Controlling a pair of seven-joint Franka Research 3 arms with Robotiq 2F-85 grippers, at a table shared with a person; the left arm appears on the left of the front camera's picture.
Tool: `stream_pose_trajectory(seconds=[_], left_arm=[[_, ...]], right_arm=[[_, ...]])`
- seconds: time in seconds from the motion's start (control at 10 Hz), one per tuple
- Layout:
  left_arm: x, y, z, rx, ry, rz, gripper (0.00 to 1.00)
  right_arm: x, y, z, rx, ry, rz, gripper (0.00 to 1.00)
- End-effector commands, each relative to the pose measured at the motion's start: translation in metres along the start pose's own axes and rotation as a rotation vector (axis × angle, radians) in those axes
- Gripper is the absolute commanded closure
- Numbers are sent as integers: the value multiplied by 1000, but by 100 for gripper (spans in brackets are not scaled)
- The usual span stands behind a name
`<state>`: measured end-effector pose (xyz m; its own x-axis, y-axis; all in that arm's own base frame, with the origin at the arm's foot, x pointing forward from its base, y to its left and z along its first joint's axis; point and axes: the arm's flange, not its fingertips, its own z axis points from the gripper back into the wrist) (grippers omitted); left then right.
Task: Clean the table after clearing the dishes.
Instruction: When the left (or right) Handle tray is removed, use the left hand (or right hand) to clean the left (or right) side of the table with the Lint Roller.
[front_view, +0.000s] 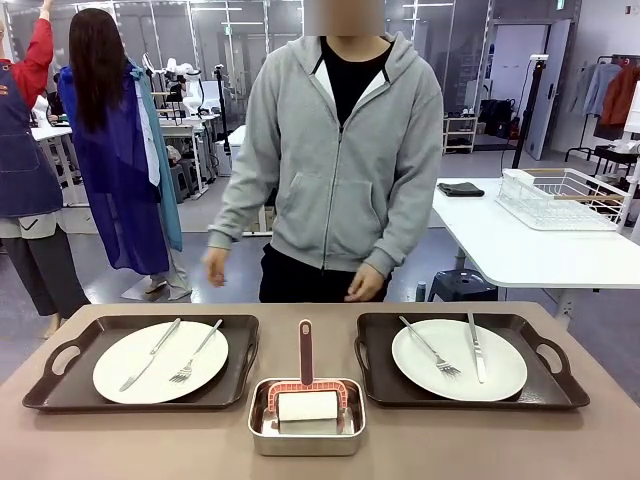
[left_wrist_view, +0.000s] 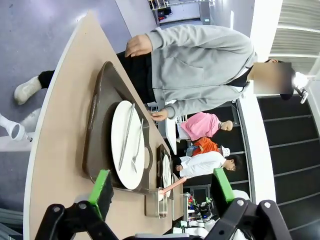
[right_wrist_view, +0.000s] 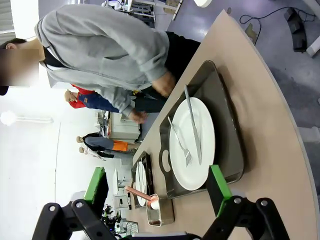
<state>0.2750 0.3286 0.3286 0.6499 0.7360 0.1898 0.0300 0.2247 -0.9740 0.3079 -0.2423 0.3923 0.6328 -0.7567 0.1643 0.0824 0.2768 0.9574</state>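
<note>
"While the dishes sat there, was any of the job done?"

"No, I think not. Both trays were on the tabletop (front_view: 30, 440), so clearing came first and wiping after."

"What lay on the left?"

"The left tray (front_view: 60, 385) held the left plate (front_view: 160, 362), with the left knife (front_view: 150, 355) and the left fork (front_view: 197, 352) on it."

"And in the middle?"

"One steel pan (front_view: 306, 440) sat near the front edge, between the trays. One white roller (front_view: 308, 408) was inside, its pink handle pointing at the person (front_view: 340, 170) across the tabletop."

"And on the right?"

"The right tray (front_view: 380, 372) held the right plate (front_view: 459, 378), with the right fork (front_view: 428, 347) and the right knife (front_view: 476, 350) on it."

"So how many?"

"Two trays, two plates, two forks, two knives, one pan, one roller."

"What were the pincers doing?"

"The left pincer (left_wrist_view: 162, 187) was spread wide and held nothing. The right pincer (right_wrist_view: 157, 184) was spread wide too, and it held nothing. Both hung above the tabletop, well apart from the dishes."
</note>
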Motion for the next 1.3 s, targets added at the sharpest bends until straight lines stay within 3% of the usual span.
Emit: stream_pose_trajectory(seconds=[0.0, 1.2], left_arm=[[-1, -1, 3, -14, -1, -3, 0], [-1, -1, 3, -14, -1, -3, 0]], right_arm=[[0, 1, -1, 5, 3, 2, 0], [0, 1, -1, 5, 3, 2, 0]])
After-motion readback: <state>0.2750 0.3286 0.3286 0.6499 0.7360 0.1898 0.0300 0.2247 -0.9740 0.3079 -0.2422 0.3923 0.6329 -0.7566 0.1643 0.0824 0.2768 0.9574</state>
